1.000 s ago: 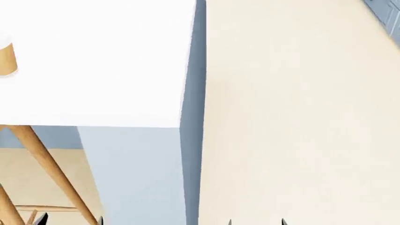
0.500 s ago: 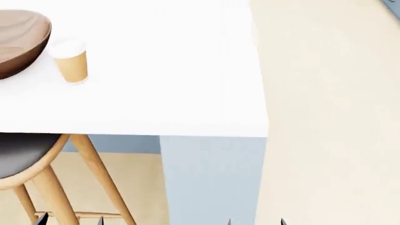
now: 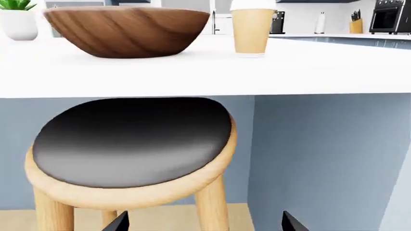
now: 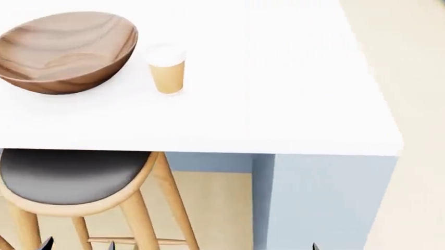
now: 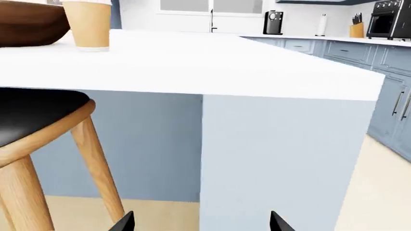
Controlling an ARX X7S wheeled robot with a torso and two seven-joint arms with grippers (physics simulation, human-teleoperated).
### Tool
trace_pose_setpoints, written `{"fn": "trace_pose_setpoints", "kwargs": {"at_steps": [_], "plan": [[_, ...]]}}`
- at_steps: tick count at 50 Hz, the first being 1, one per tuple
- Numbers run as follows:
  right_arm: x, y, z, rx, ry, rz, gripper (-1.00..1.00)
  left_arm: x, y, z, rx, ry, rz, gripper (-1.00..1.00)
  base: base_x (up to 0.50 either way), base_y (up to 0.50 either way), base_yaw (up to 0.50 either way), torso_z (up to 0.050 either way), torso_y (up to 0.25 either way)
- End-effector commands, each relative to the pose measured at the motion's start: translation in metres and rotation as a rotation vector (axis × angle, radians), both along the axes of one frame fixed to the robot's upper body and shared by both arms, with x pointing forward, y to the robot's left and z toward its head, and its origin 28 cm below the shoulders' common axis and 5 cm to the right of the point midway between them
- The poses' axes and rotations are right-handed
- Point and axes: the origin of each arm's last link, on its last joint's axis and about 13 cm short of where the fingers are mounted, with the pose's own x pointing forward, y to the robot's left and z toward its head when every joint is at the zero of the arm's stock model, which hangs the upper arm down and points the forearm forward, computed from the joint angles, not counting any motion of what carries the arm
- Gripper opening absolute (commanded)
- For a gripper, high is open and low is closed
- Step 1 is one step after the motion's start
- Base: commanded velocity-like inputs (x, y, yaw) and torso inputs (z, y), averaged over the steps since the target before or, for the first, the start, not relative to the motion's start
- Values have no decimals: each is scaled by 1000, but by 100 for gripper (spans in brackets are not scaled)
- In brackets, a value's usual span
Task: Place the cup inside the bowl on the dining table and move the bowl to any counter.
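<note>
The wooden bowl [image 4: 66, 52] stands upright on the white dining table [image 4: 278, 104], near its left part. The tan paper cup [image 4: 167, 70] with a white lid stands just to the right of the bowl, apart from it. Both show in the left wrist view, bowl [image 3: 125, 31] and cup [image 3: 252, 29], and in the right wrist view, cup [image 5: 90, 24] and bowl [image 5: 29, 24]. My left gripper [image 3: 205, 224] is open and empty, low in front of the table, below its top. My right gripper [image 5: 202, 224] is also open and empty, facing the table's blue side panel.
A wooden stool with a black seat [image 4: 70, 177] stands under the table's front edge, right before my left gripper [image 4: 78, 246]. A potted plant [image 3: 19, 21] sits behind the bowl. Far counters hold a black coffee machine [image 5: 274, 22] and an oven [image 5: 391, 17].
The head view has swung to the left. The cup and then the whole bowl have come into view and shifted rightward in the picture. The stool now shows below the table.
</note>
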Motion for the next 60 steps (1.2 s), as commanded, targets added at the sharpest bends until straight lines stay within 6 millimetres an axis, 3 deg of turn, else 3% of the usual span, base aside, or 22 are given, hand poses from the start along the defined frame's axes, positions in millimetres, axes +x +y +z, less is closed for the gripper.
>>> {"fn": "trace_pose_setpoints", "kwargs": {"at_steps": [1,30,60], "plan": [[0,0,0,2,1,0,100,1,-1,0,0,-1,-1,100,8,500,0,0,0],[0,-2,0,24,2,-22,100,1,-1,0,1,3,-2,100,8,495,0,0,0],[1,-2,1,32,-2,-40,100,0,0,1,32,-18,-5,100,0,1,0,4,0]]}}
